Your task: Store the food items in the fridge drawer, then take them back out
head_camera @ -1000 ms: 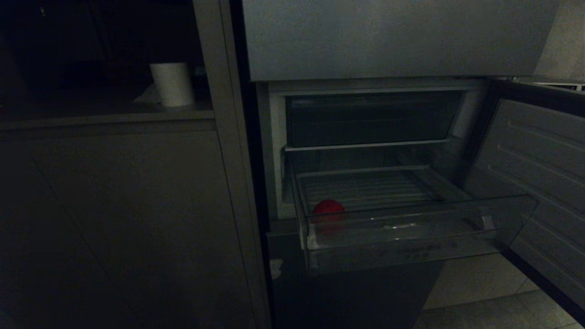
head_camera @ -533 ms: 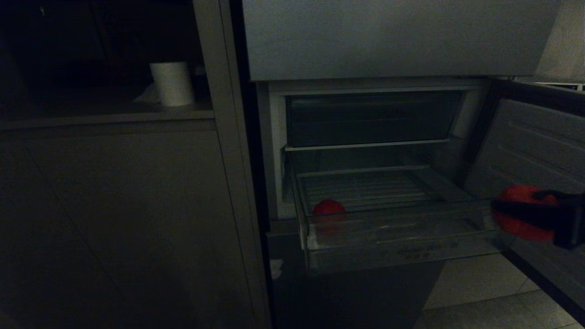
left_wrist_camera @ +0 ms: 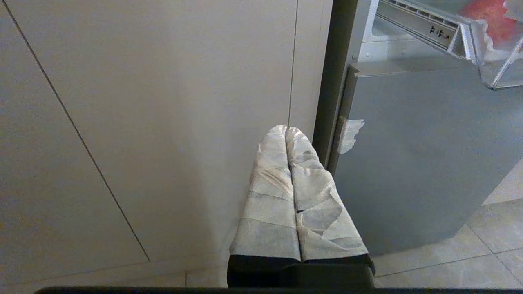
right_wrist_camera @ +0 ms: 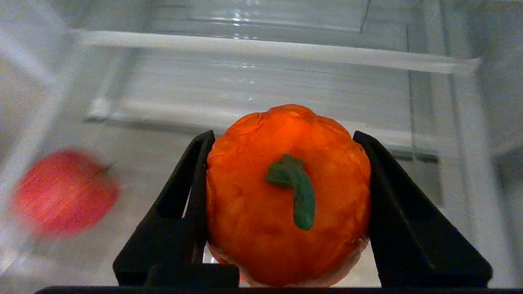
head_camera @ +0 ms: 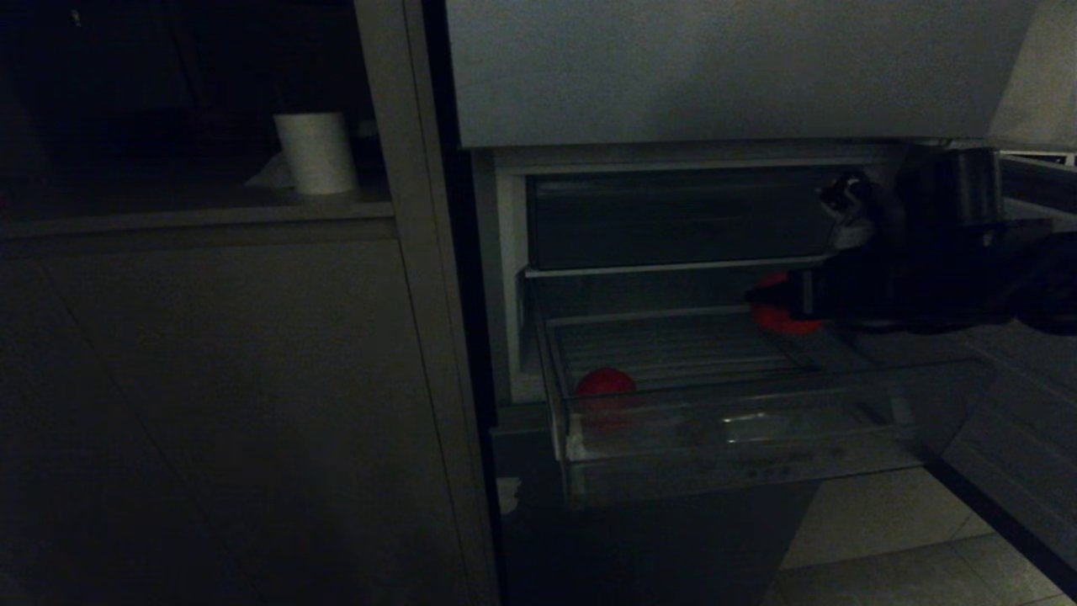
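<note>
The fridge drawer stands pulled out, clear with a ribbed bottom. A small red food item lies in its front left corner; it shows blurred in the right wrist view and through the drawer corner in the left wrist view. My right gripper reaches in from the right, above the drawer's back right part. It is shut on a lumpy orange-red food item with a green stem, and its black fingers press both sides. My left gripper, with white-wrapped fingers, is shut and empty, low beside the fridge.
The fridge door hangs open at the right. A darker compartment sits above the drawer. A white paper roll stands on the counter at the left. A closed lower fridge door and a cabinet panel face the left gripper.
My right arm came into the head view from the right with the orange-red item. It rose and moved left to above the drawer's back right. The red item in the drawer stayed put.
</note>
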### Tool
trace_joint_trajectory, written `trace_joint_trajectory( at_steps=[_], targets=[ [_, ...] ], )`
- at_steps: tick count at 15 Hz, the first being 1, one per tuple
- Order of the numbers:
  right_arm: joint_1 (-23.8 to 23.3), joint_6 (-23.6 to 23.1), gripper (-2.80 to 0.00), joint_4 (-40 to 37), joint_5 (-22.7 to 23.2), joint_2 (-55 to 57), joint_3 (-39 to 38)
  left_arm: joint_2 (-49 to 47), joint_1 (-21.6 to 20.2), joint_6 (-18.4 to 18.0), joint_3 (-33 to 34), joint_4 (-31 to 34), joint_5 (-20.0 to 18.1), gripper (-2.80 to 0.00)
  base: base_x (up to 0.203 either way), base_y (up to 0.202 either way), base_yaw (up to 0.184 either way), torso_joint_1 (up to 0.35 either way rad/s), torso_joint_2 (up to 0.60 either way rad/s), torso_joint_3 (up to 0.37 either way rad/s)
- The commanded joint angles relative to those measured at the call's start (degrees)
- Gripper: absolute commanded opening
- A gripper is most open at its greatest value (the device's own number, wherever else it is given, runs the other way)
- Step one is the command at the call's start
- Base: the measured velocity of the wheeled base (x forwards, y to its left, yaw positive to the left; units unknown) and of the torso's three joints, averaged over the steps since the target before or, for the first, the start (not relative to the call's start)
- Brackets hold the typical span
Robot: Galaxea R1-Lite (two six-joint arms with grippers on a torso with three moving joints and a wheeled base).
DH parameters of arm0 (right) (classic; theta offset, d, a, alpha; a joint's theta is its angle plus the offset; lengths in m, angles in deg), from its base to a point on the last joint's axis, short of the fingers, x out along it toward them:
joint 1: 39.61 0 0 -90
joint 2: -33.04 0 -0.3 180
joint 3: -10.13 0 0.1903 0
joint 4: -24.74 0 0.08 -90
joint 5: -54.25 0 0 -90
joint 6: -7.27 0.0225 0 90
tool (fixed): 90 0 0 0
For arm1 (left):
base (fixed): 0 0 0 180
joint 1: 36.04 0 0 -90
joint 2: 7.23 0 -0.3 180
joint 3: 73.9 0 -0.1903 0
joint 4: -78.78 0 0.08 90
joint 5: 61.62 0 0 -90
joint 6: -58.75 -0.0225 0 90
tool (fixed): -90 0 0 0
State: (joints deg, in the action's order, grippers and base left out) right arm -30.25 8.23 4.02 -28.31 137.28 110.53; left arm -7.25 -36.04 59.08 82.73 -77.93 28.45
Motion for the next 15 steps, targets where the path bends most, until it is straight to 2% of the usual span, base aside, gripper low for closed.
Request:
trace_joint_trajectory(
  at_steps=[1,2,8,11,12,13,15],
  targets=[
    [1.1,1.0,-2.8,0.1,-1.1,9.3,4.6,0.0,0.0,0.0,0.0,0.0,0.0,-2.8,0.0,0.0,0.0,0.0,0.0,0.0],
    [1.3,1.2,0.0,0.3,-1.5,10.4,5.5,0.0,0.0,0.0,0.0,0.0,0.0,-2.8,0.0,0.0,0.0,0.0,0.0,0.0],
    [1.3,1.4,0.0,2.9,-1.6,12.6,6.8,0.0,0.0,0.0,0.0,0.0,0.0,-2.8,0.0,0.0,0.0,0.0,0.0,0.0],
    [2.2,1.7,0.0,2.9,-1.5,6.6,5.3,0.0,0.0,0.0,0.0,0.0,0.0,-2.8,0.0,0.0,0.0,0.0,0.0,0.0],
    [2.8,1.9,-1.31,2.9,-1.5,3.4,4.3,0.0,0.0,0.0,0.0,0.0,0.0,-2.8,0.0,0.0,0.0,0.0,0.0,0.0],
    [3.7,2.0,-2.8,2.9,-1.5,0.0,2.7,0.0,0.0,0.0,0.0,0.0,0.0,-2.8,0.0,0.0,0.0,0.0,0.0,0.0],
    [6.0,2.2,-2.8,2.8,-1.6,-6.4,-1.3,0.0,0.0,0.0,0.0,0.0,0.0,-2.8,0.0,0.0,0.0,0.0,0.0,0.0]
  ],
)
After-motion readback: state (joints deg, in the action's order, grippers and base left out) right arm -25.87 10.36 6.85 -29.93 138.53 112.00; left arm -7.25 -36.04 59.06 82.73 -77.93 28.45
